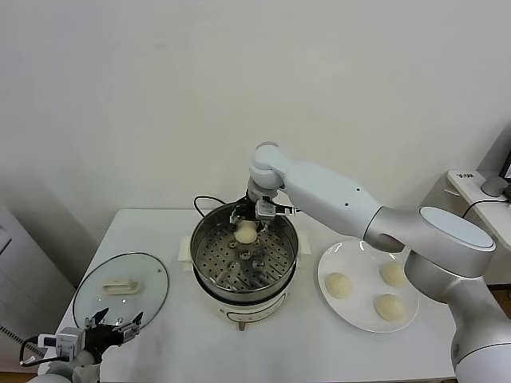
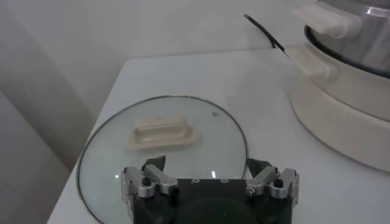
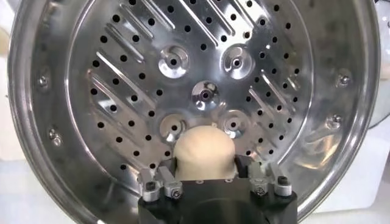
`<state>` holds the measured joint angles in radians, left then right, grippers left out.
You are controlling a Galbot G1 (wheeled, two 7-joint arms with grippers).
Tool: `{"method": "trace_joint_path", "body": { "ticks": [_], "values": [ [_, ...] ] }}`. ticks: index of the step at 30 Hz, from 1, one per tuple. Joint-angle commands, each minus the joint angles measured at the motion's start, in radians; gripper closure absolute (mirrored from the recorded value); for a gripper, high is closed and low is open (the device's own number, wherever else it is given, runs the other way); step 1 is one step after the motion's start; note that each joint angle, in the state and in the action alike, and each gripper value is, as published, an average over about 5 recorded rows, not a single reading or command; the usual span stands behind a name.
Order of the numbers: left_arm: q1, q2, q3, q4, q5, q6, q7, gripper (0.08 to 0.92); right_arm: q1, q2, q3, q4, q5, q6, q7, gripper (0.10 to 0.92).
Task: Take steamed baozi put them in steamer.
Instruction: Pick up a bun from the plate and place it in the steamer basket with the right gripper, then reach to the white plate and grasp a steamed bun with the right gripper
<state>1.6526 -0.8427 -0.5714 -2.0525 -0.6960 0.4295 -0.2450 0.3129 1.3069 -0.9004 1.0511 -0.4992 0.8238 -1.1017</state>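
The right tool is standing released around one baozi at the steamer's far side; three wait on the right plate.

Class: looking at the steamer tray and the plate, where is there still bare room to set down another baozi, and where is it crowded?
Most of the steamer tray is bare, especially its near half. The far rim is crowded: the right gripper hangs over one baozi there. On the plate, three baozi fill the right and near side, leaving its far-left part bare.
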Motion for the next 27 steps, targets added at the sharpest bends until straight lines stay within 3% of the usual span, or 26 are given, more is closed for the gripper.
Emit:
{"method": "trace_joint_path", "body": {
  "ticks": [1, 5, 15, 21, 27],
  "values": [
    [0.002, 0.002, -0.007, -0.003, -0.001, -0.001, -0.001, 0.177, 0.151, -0.095, -0.079, 0.03, 0.298, -0.044, -0.025, 0.219],
    [0.003, 0.003, -0.008, -0.007, -0.001, -0.001, -0.002, 0.177, 0.275, -0.212, -0.194, 0.063, 0.528, -0.237, -0.052, 0.204],
    [-0.003, 0.006, -0.006, -0.006, -0.003, -0.001, -0.002, 0.177, 0.536, -0.469, -0.536, 0.145, 0.875, -0.622, -0.116, 0.203],
    [-0.007, 0.004, -0.005, -0.007, -0.004, -0.001, -0.004, 0.177, 0.555, -0.625, -0.667, 0.223, 0.975, -0.765, -0.078, 0.203],
    [-0.009, 0.001, -0.003, -0.01, -0.004, 0.001, -0.004, 0.177, 0.429, -0.73, -0.648, 0.29, 1.005, -0.813, -0.017, 0.203]
  ]
}}
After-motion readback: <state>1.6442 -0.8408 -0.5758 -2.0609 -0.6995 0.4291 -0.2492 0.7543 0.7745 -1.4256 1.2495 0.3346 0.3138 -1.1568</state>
